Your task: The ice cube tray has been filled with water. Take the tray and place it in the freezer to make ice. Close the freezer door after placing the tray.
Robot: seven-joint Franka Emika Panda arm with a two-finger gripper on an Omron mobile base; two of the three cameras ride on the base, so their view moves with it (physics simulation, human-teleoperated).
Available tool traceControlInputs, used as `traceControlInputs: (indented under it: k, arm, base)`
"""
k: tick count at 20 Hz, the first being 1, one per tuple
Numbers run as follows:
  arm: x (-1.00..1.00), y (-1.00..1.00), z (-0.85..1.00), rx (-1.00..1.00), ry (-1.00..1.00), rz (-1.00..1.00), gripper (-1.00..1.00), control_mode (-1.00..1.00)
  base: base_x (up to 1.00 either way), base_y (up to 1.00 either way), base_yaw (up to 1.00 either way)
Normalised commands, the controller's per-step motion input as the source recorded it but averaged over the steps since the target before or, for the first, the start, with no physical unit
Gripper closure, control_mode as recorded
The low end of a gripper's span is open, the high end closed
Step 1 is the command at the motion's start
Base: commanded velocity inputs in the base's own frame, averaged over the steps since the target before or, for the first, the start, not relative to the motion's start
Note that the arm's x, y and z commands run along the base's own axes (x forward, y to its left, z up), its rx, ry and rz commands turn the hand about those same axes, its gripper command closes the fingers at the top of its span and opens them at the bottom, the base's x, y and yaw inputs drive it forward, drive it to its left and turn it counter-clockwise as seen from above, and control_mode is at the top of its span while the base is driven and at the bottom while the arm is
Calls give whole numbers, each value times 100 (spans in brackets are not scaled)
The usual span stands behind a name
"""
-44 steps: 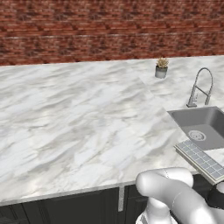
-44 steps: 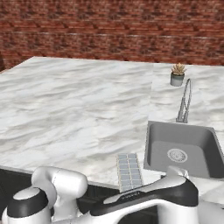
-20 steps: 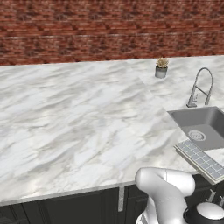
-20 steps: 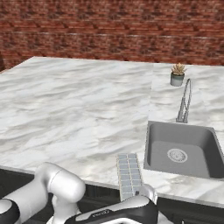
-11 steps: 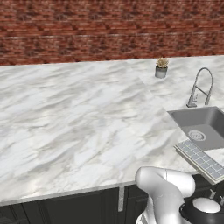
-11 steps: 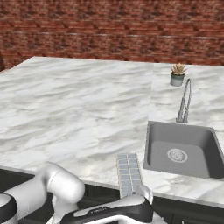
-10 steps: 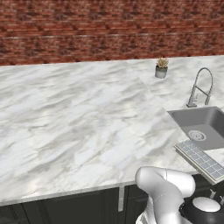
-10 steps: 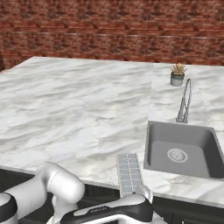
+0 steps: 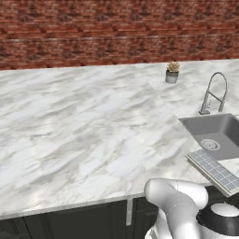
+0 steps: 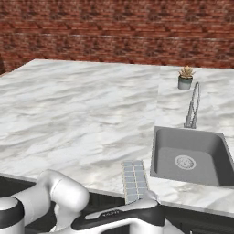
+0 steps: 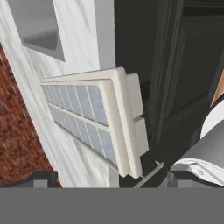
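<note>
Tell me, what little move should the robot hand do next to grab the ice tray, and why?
Probably ease the hand forward until its open gripper straddles the near end of the ice tray. The tray lies on the counter beside the sink, its end jutting over the front edge toward the hand, and nothing is held yet.

A small potted plant point(image 9: 172, 73) stands behind the sink point(image 9: 215, 134) faucet point(image 9: 213, 93).

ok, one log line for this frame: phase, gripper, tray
phase: approach | gripper: open, short of the tray, nothing held | ice cube tray: on counter edge beside sink, one end overhanging
</note>
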Motion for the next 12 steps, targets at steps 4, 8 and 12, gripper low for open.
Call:
traceControlInputs:
  k: [4, 8, 12]
  arm:
    - [5, -17, -8, 0, -4, 13, -100, -100]
    - [5, -8, -13, 0, -4, 13, -100, -100]
    - [14, -3, -16, 0, -3, 12, -100, -100]
  base:
    - [0, 0, 0]
    - [0, 0, 0]
    - [0, 0, 0]
